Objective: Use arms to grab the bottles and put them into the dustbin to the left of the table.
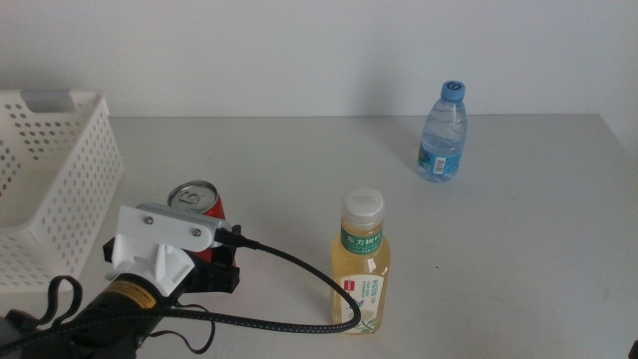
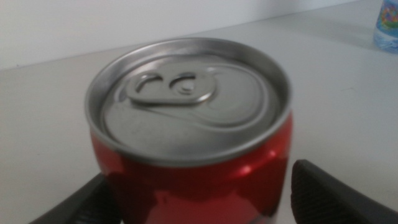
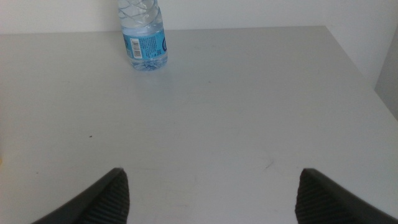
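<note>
Left gripper (image 2: 196,196) jaws spread, straddling the upright slim red soda can (image 2: 189,134); one jaw looks to touch it, the other stands just off. White perforated plastic dustbin (image 1: 60,179) sits near on the left, path open. Yellow tea bottle (image 1: 361,264) stands clear to the right. Right gripper (image 3: 211,193) is spread, waiting, facing the clear blue-capped water bottle (image 3: 143,34).

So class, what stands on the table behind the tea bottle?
Behind the tea bottle, the water bottle stands upright on the table, further back and toward the right. Nothing hides it.
</note>
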You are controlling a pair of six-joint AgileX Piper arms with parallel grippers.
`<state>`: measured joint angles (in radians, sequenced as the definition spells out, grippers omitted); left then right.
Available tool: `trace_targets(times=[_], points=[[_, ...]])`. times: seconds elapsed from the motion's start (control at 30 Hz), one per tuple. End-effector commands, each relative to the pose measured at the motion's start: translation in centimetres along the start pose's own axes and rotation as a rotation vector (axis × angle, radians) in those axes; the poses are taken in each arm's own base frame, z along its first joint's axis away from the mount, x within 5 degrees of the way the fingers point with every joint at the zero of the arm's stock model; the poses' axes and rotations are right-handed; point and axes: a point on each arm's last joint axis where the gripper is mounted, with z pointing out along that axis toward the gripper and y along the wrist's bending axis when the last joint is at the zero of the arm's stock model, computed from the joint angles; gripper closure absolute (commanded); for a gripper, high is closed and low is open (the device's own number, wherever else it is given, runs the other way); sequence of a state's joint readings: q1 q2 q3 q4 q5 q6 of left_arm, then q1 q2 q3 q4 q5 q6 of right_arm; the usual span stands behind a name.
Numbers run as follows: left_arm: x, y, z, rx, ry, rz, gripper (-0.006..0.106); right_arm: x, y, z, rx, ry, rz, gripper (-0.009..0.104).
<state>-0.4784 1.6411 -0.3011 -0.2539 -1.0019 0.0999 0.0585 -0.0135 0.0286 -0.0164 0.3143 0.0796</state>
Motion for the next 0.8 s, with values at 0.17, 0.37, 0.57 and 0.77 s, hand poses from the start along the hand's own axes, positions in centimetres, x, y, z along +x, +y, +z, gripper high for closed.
trace_targets(times=[0.17, 0.37, 0.57, 0.77], points=[[-1.6, -0.1, 2.0, -0.03, -0.112, -0.015, 0.008, -1.1, 0.1, -0.3, -0.008, -0.104, -0.016, 0.001], [-1.5, -0.3, 2.8, -0.037, -0.111, 0.006, 0.025, -1.1, 0.1, -0.3, -0.008, -0.104, -0.016, 0.001], [-2.1, -0.2, 2.5, -0.037, -0.119, 0.027, 0.07, -1.1, 0.1, -0.3, -0.008, -0.104, -0.016, 0.001], [-3.6, 0.5, 1.4, -0.1, -0.098, -0.034, 0.1, -1.1, 0.1, -0.3, -0.008, -0.104, -0.016, 0.001]])
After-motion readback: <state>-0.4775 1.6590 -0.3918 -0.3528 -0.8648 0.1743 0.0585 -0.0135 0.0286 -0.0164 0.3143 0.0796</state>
